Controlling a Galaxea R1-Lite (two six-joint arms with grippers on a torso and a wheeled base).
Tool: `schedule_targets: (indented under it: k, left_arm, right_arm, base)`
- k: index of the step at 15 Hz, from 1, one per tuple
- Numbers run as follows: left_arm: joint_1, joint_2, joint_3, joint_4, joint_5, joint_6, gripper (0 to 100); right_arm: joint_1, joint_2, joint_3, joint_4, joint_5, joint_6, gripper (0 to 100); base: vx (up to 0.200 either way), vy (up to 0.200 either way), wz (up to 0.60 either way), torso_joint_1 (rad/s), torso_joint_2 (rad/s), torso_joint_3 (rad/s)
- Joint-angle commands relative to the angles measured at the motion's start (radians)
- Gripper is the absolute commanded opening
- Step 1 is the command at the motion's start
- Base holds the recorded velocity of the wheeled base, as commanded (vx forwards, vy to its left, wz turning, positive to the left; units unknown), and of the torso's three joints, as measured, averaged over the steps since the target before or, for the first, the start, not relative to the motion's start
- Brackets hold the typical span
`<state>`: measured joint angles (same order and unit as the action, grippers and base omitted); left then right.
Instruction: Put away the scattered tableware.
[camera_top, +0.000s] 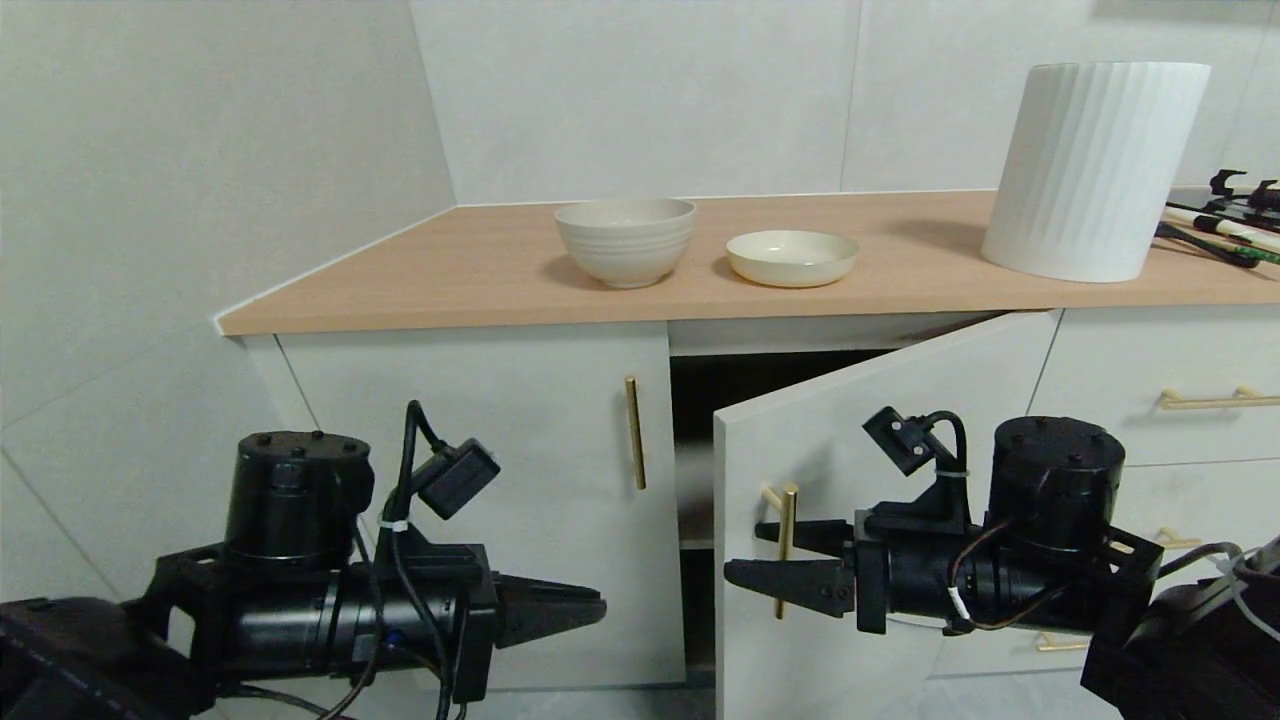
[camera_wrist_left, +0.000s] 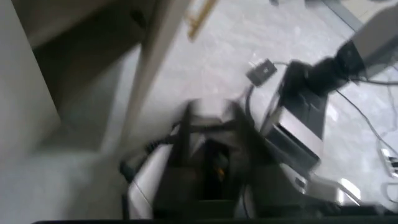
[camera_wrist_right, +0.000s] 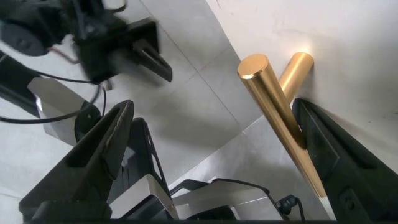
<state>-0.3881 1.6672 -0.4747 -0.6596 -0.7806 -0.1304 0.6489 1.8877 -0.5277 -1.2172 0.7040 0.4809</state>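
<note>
My right fingers (camera_top: 760, 578) are open around the door (camera_top: 880, 400) handle (camera_top: 788, 505).
The handle is between them, not squeezed. My left fingers (camera_top: 560, 608) look shut, holding nothing. The bowl (camera_top: 626, 240) and plate (camera_top: 792, 257) sit on the worktop (camera_top: 450, 270), high above both.

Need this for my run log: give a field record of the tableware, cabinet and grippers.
tableware: bowl and shallow dish, apart on the countertop
cabinet: right door ajar, left door shut
handle: gold bar handle on the right door
right gripper: open, straddling the gold bar handle
left gripper: shut, empty, low before the left door
other: white ribbed container on the countertop
</note>
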Motion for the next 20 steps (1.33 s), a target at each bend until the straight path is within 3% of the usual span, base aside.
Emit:
schedule_targets:
  k: [1,3,4,5,6,7,8,10,17,20]
  left_arm:
    - [-0.011,0.144,-0.068,-0.078,0.006,-0.017,0]
    - [-0.021,0.281,-0.151,-0.176,0.032,-0.064,0]
    - [-0.031,0.358,-0.193,-0.239,0.035,-0.121,0]
    - [-0.04,0.39,-0.205,-0.279,0.037,-0.158,0]
    - [-0.061,0.46,-0.22,-0.416,0.049,-0.264,0]
    - [-0.081,0.516,-0.232,-0.542,0.061,-0.324,0]
    - [-0.098,0.571,-0.242,-0.641,0.086,-0.348,0]
    - [-0.126,0.667,-0.288,-0.75,0.124,-0.35,0]
    - [-0.192,0.617,-0.269,-0.807,0.126,-0.328,0]
    - [-0.218,0.586,-0.252,-0.813,0.126,-0.328,0]
  right_arm:
    - [0.08,0.013,0.0,0.004,-0.001,0.002,100]
    - [0.081,0.022,-0.005,0.004,-0.001,0.002,100]
    - [0.089,0.028,-0.012,0.001,-0.001,0.002,100]
    - [0.092,0.033,-0.012,-0.004,-0.001,0.002,100]
    - [0.094,0.045,-0.012,-0.019,-0.001,0.002,100]
    - [0.095,0.053,-0.011,-0.03,-0.003,0.002,100]
    - [0.095,0.057,-0.012,-0.033,-0.003,0.002,100]
    - [0.094,0.059,-0.012,-0.033,-0.001,0.002,100]
    - [0.083,0.051,-0.006,-0.041,-0.021,-0.001,100]
    - [0.067,0.034,0.002,-0.068,-0.149,-0.007,100]
  base:
    - [0.0,0.0,0.0,0.0,0.0,0.0]
    - [0.0,0.0,0.0,0.0,0.0,0.0]
    - [0.0,0.0,0.0,0.0,0.0,0.0]
    - [0.0,0.0,0.0,0.0,0.0,0.0]
    - [0.0,0.0,0.0,0.0,0.0,0.0]
    - [0.0,0.0,0.0,0.0,0.0,0.0]
    - [0.0,0.0,0.0,0.0,0.0,0.0]
    - [0.0,0.0,0.0,0.0,0.0,0.0]
    - [0.0,0.0,0.0,0.0,0.0,0.0]
    - [0.0,0.0,0.0,0.0,0.0,0.0]
